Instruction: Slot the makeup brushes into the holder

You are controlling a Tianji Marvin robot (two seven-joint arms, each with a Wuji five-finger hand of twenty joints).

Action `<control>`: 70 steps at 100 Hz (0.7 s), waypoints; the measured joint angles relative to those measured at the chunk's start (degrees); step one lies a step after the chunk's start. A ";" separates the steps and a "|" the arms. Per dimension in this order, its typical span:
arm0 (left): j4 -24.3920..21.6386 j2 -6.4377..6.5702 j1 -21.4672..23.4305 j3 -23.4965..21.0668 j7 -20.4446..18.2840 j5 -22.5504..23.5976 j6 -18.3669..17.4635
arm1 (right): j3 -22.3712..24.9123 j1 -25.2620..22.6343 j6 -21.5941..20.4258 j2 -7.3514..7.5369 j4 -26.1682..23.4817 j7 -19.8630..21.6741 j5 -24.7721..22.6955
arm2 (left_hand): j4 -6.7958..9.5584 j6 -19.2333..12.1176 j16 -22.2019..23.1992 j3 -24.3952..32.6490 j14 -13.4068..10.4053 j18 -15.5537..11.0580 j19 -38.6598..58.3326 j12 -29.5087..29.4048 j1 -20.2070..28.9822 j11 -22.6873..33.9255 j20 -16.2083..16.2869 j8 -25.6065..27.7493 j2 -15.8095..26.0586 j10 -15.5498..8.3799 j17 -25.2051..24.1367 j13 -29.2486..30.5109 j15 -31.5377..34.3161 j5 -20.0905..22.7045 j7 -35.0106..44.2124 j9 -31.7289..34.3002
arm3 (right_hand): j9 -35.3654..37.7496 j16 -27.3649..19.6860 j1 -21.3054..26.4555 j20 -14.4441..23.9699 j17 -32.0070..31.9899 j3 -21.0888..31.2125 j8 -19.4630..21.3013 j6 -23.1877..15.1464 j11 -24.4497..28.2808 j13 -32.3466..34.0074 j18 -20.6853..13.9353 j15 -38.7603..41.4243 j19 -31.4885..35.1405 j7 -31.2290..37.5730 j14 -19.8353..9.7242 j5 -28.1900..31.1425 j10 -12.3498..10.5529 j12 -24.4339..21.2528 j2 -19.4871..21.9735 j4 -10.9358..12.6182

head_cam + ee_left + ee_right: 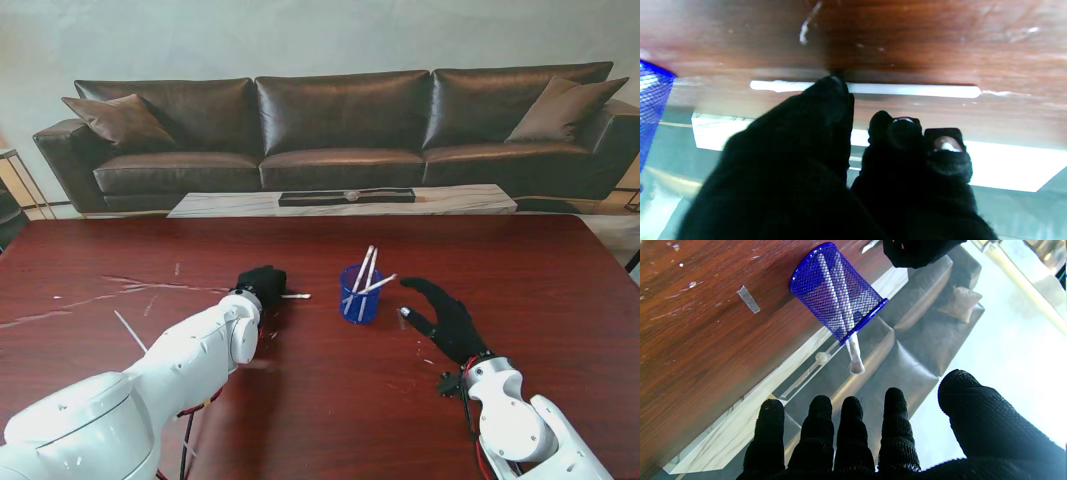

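A blue mesh holder (360, 293) is stood mid-tabletop (560, 300), with three white brushes (366, 272) leaned inside. Just left of it, a fourth brush (913, 90) is lain flat on the wood, touched by a fingertip (835, 85) of the left hand (262, 285) (its grip cannot be told). The right hand (445, 318) is held spread and unladen, right of the holder.

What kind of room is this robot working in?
Most likely a living room or lounge set up for testing: a long dark leather sofa with cushions, a low marble-topped coffee table before it, and the robot's dark wooden table nearest me.
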 measured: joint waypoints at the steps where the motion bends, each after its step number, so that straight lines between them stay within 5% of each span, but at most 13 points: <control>1: 0.00 0.00 0.00 0.04 0.00 0.03 0.00 | 0.00 0.00 0.00 0.00 0.00 0.00 0.00 | 0.00 0.00 -0.01 0.09 0.00 0.00 0.07 0.05 0.00 0.00 -0.03 0.00 0.00 0.00 0.04 0.03 0.02 0.00 0.15 0.01 | 0.00 0.00 0.00 0.00 0.00 0.00 0.00 0.00 0.00 0.00 0.00 0.00 0.00 0.00 0.00 0.00 0.00 0.00 0.00 0.00; 30: -0.13 0.27 -0.17 2.44 0.17 1.28 -0.71 | 0.02 -0.01 -0.04 0.00 0.00 -0.05 -0.05 | 0.00 1.74 -0.65 5.18 0.11 0.08 1.59 1.67 -0.80 0.00 -1.70 2.23 0.02 -0.27 2.50 2.21 1.48 -0.19 4.72 2.71 | 0.00 0.00 0.00 0.00 0.00 0.00 0.00 0.00 0.00 0.00 0.00 0.00 0.00 0.00 0.00 0.00 0.00 0.07 0.00 0.00; 70: -0.24 0.90 -0.47 4.47 -0.35 2.76 -1.66 | 0.04 -0.05 -0.04 0.00 0.00 -0.05 -0.06 | 1.65 5.57 -3.63 12.58 0.38 -0.46 8.32 2.03 -6.13 2.02 -11.61 16.37 -0.02 -0.29 11.39 8.04 5.17 -0.04 3.10 7.12 | 0.00 0.00 0.00 0.00 0.00 0.00 0.00 0.00 0.00 0.00 0.00 0.00 0.00 0.00 0.00 0.00 0.00 0.12 0.00 0.00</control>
